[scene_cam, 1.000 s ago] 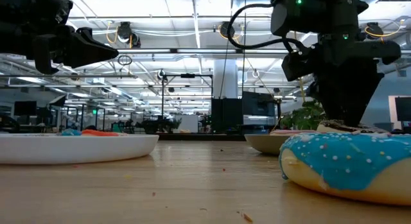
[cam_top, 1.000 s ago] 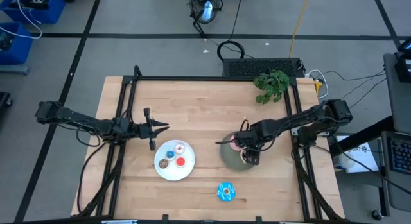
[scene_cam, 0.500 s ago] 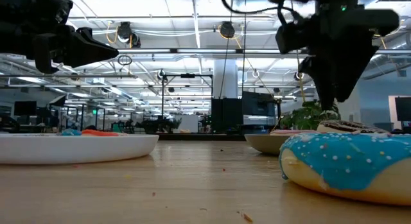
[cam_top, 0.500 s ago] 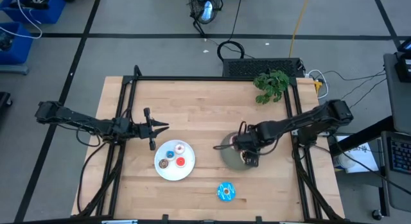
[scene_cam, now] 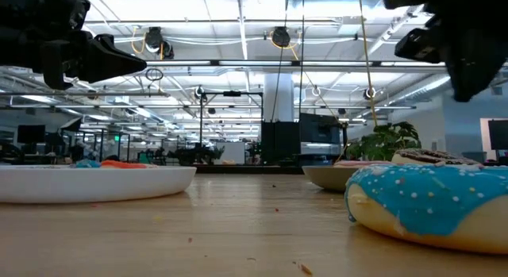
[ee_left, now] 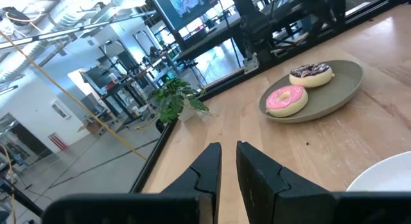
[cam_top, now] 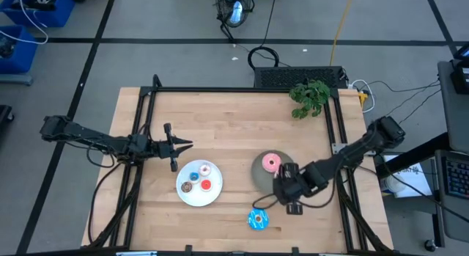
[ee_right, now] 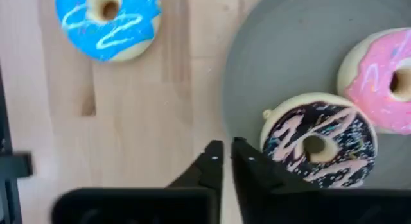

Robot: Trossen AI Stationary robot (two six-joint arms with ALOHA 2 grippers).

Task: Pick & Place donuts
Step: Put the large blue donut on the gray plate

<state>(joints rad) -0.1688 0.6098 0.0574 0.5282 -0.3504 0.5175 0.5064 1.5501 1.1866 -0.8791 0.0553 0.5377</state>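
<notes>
Pink donut (ee_right: 385, 79) and brown donut (ee_right: 319, 147) already lie on the grey plate (ee_right: 289, 51), leaving the blue donut (cam_top: 258, 219) by the table's front edge, with the right gripper (cam_top: 284, 188) near it, fingers together, empty.

The table (cam_top: 234, 131) has a pale wood-plank top edged by a black frame (cam_top: 242, 89). It stands on a grey floor (cam_top: 168, 61) crossed by dark lines. A green plant (cam_top: 310, 98) sits at the table's far right corner, next to a black grille (cam_top: 297, 77). Cables, one yellow (cam_top: 341, 21), trail over the floor beyond. Blue bins (cam_top: 16, 47) stand at the far left. Across the table, the low view opens on a wide hall with ceiling light strips (scene_cam: 222, 27), a pillar (scene_cam: 279, 98) and dark monitors (scene_cam: 321, 128).
</notes>
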